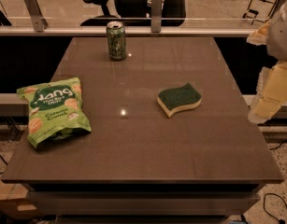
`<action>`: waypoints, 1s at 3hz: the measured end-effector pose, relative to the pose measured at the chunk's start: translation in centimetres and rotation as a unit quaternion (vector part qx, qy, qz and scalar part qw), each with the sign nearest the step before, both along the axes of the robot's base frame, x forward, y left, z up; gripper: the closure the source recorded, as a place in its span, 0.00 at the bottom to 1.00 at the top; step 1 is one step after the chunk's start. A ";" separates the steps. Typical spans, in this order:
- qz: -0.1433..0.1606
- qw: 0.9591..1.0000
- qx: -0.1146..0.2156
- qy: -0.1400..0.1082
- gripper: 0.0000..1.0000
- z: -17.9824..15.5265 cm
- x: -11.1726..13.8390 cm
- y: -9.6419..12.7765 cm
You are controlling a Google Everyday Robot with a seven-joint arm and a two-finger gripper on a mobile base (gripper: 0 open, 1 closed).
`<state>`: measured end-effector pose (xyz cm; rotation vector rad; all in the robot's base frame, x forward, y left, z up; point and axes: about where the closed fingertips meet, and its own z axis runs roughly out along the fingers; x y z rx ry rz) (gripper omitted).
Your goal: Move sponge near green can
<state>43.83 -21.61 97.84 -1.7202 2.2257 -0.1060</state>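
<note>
The sponge point(179, 98) lies flat on the brown table point(147, 148), right of centre, with its dark green scouring side up over pale yellow foam. The green can point(116, 40) stands upright near the table's far edge, left of centre, well apart from the sponge. My gripper point(269, 94) shows as pale arm parts at the right edge of the view, off the table's right side and raised above it. It is to the right of the sponge and touches nothing.
A green "Dang" chip bag point(53, 109) lies flat at the table's left side. A metal rail with glass point(152, 29) runs behind the far edge, with an office chair point(133, 3) beyond it. Cables point(274, 204) lie on the floor at the lower right.
</note>
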 end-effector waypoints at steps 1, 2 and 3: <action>0.000 1.000 0.000 0.000 0.00 0.0 0.0 0.0; 0.020 1.000 -0.005 -0.014 0.00 0.5 0.6 0.4; 0.042 0.999 -0.003 -0.027 0.00 0.8 1.3 0.6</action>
